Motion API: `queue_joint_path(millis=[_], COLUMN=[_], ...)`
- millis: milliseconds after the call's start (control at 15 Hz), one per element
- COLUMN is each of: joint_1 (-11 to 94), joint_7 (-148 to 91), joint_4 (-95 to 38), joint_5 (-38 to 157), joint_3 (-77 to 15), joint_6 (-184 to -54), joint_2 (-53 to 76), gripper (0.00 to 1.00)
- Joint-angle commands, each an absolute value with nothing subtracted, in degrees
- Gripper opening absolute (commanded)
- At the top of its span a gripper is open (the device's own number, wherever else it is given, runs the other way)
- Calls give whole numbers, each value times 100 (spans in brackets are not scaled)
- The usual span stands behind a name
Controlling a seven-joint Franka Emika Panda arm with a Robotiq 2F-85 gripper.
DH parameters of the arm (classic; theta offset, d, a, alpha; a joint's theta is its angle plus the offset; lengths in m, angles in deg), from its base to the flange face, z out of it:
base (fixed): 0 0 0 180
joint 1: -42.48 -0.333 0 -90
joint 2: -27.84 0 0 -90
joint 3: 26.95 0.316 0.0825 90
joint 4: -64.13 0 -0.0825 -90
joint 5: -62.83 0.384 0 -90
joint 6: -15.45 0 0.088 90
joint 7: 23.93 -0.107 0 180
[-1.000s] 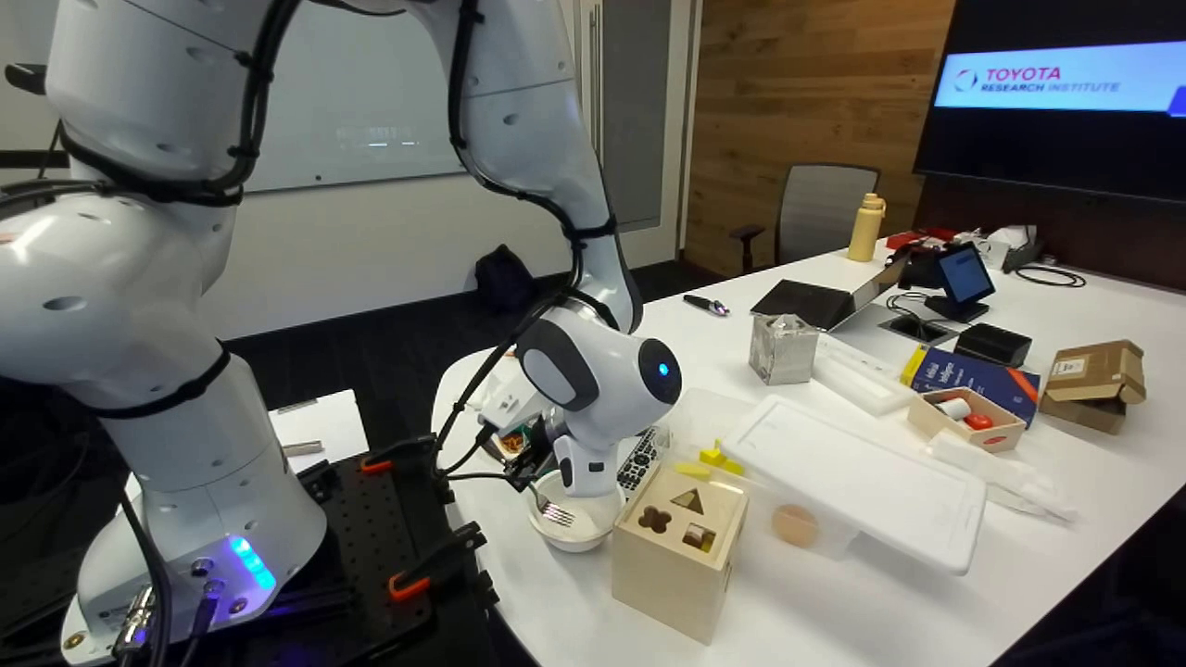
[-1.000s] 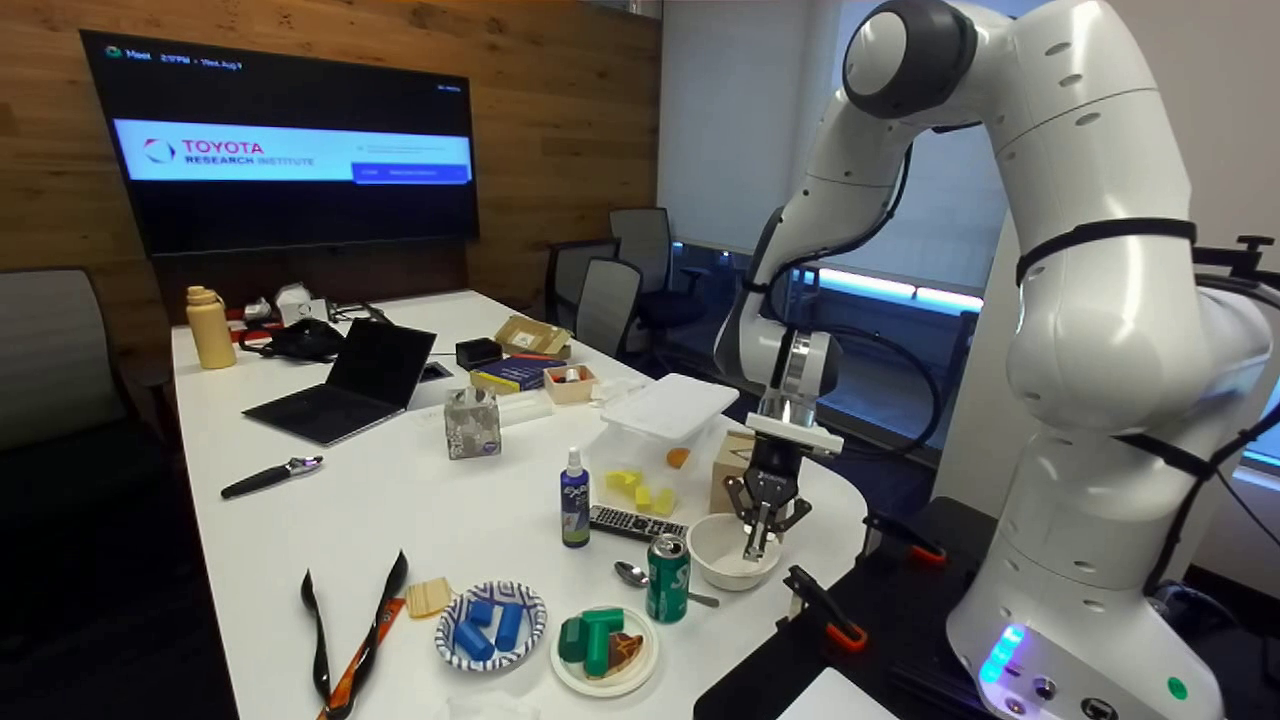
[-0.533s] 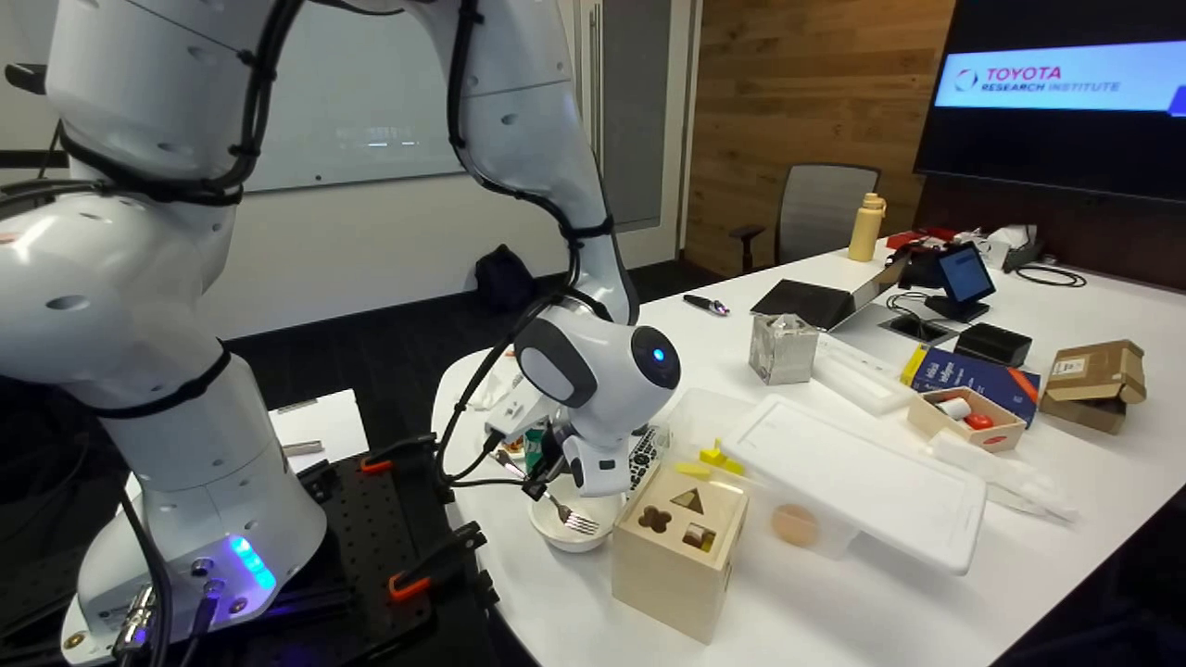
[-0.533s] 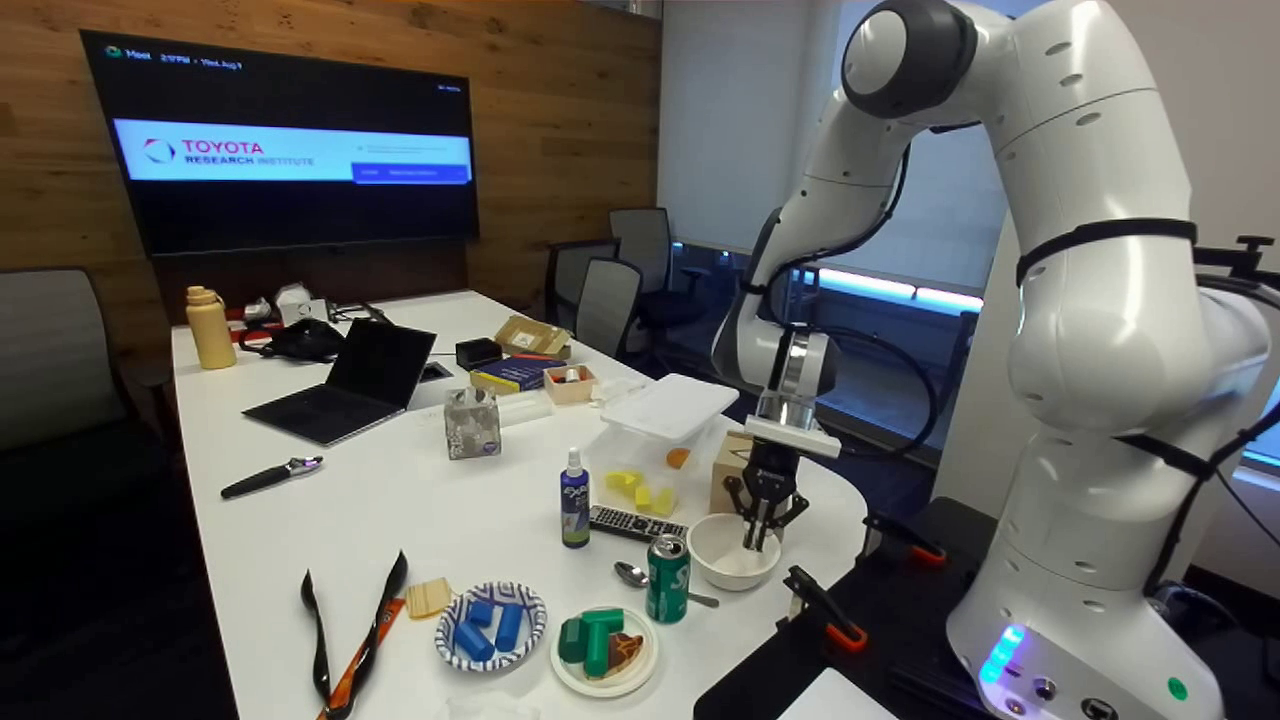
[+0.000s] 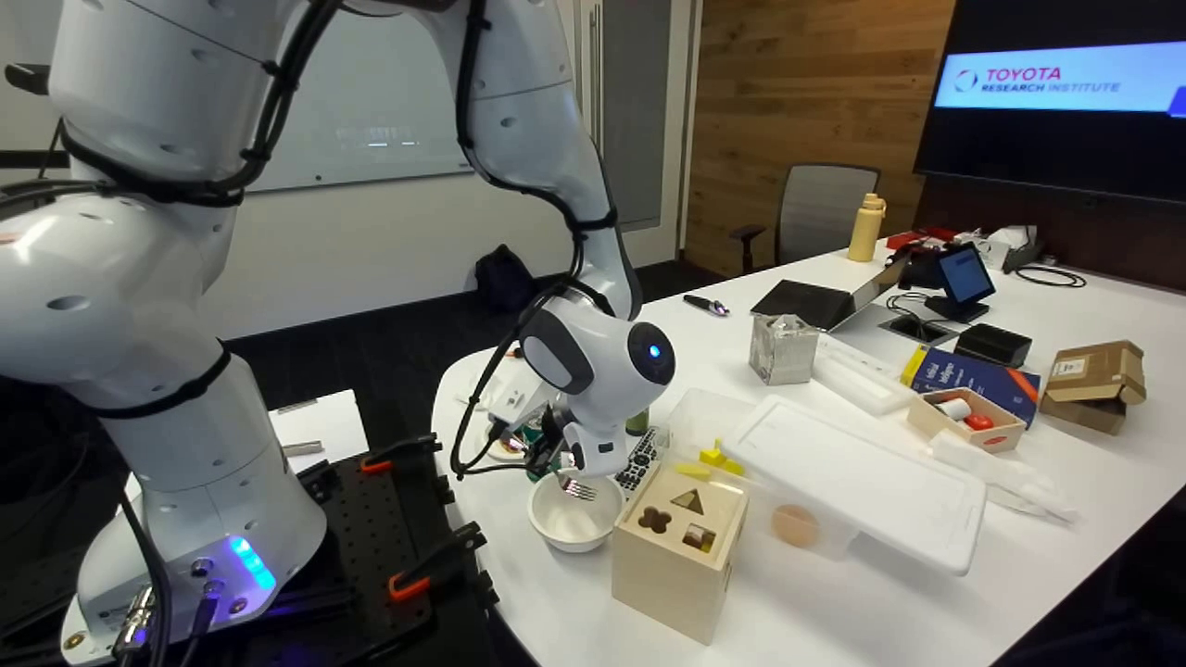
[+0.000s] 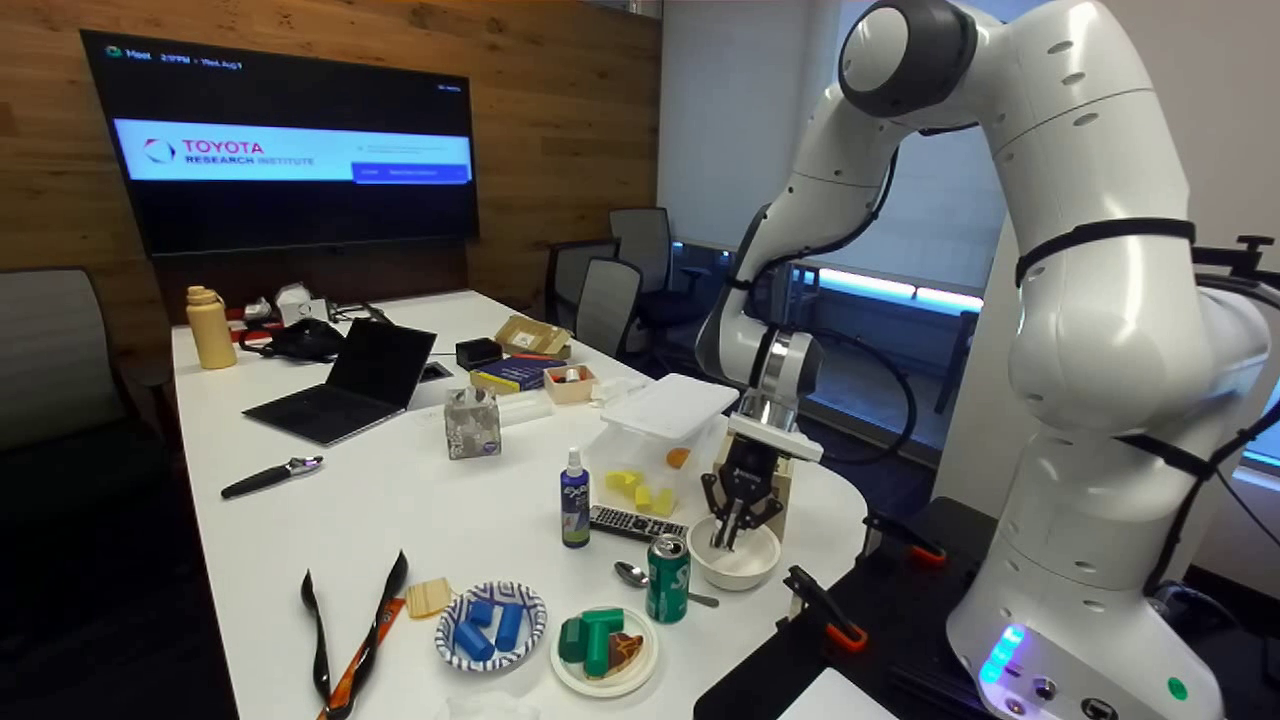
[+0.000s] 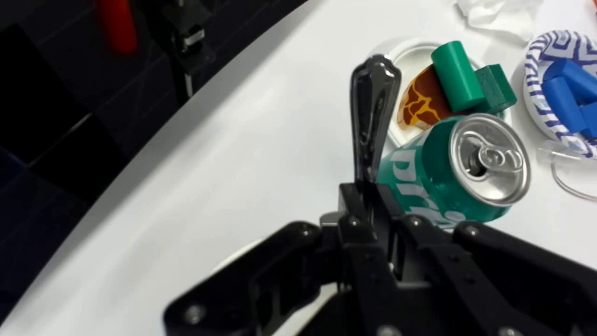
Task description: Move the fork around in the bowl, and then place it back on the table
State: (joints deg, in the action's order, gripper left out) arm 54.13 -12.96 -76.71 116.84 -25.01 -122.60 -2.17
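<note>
"Metal, by the shine. Where is the fork (image 7: 371, 116)?"

"In my gripper (image 7: 367, 198), clamped partway along. In the wrist view the handle juts out on one side; in an exterior view the tines show on the other, over the white bowl (image 5: 570, 537) below my fingertips. Whether they touch the bowl's wall, I cannot tell."

"How will it handle?"

"Light and stiff, I judge; not fragile, but slick. Main worry: it swivels between my pads if the tines snag. A mid-handle hold, like this one, suits stirring. For laying it on the table (image 5: 815, 593), I'd tip it near flat before letting go."

"And what crowds you?"

"A green can (image 7: 426, 172), upright, just beside my fingertips; the handle runs along its edge in the wrist view, gap unreadable. A wide swing that way could topple it. Past it, a plate (image 6: 573, 673). A spoon (image 6: 632, 574) lies behind the can in an exterior view, near the bowl, and a remote (image 6: 636, 523) a little farther out. On my side away from the can, a wooden box (image 5: 681, 556) stands close by the bowl, touching or not, unclear. Probably best to lift straight up before going sideways."
</note>
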Motion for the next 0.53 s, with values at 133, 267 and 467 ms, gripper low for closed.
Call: queue_joint_path(millis=[133, 267, 467], joint_1=[5598, 5606, 5536], joint_7=[-622, -426, -202], joint_4=[-7557, -7580, -7649], joint_5=[12317, 12536, 12786], joint_3=[-2554, -2630, -2765], joint_6=[-11491, -11294, -11250], joint_2=[-313, -354, -426], gripper=[3, 3, 3])
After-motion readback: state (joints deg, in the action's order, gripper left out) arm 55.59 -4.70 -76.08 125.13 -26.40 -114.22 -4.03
